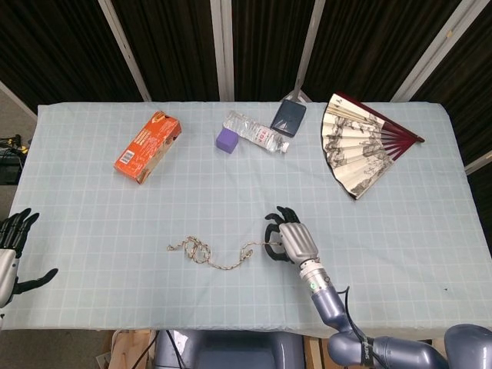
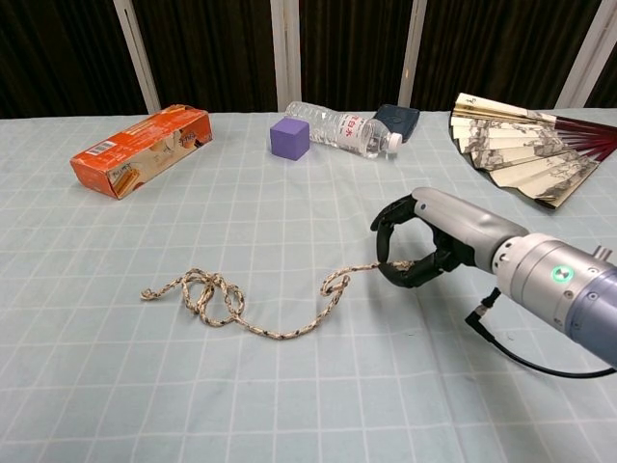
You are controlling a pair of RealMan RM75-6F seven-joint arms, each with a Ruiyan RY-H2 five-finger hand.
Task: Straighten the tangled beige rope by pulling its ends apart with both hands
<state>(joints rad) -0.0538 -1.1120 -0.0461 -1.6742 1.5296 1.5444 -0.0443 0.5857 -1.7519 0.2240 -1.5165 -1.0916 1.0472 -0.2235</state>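
Here the right hand (image 2: 416,253) pinches one end of the rope (image 2: 241,307), left hand (image 1: 11,254) spread apart, orange box (image 2: 141,149) well clear.

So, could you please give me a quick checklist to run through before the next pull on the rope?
1. Right hand holds one end of the beige rope: ok, the end is pinched between its fingers.
2. Left hand on the other end: not ok, it sits open at the table's left edge, away from the rope.
3. Free end reachable: ok, it lies bare on the cloth.
4. Tangle gone: not ok, loops remain near the free end.
5. Path clear: ok, the orange box and purple cube lie far behind.
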